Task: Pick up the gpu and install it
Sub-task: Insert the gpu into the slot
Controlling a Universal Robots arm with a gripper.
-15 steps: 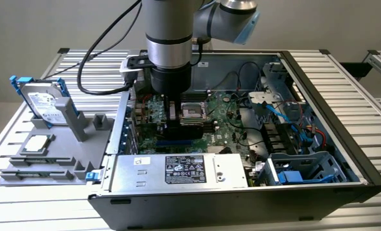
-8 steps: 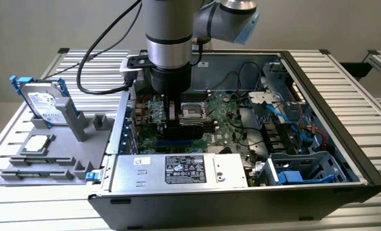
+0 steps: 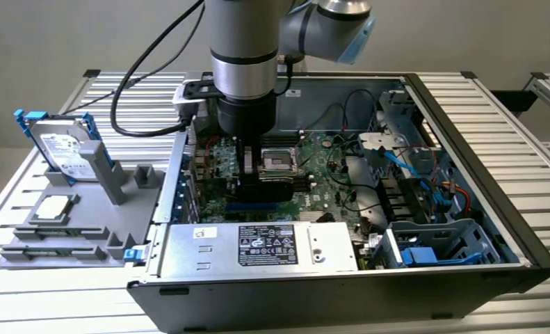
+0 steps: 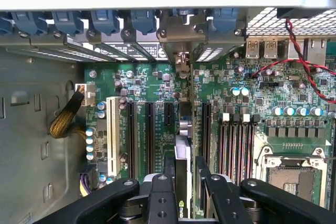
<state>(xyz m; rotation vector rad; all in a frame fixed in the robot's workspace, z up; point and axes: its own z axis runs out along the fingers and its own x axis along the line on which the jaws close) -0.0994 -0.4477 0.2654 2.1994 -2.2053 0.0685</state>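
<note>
The pickup is done: the black 2-fingered pincer is closed narrowly on the gpu, a thin card with a black face and a silver metal end, held on edge inside the open black computer case. The card stands low over the large green motherboard, in line with the long expansion slots. Whether it is fully seated I cannot tell. Release is not yet done. The case rests on the ribbed metal counter.
</note>
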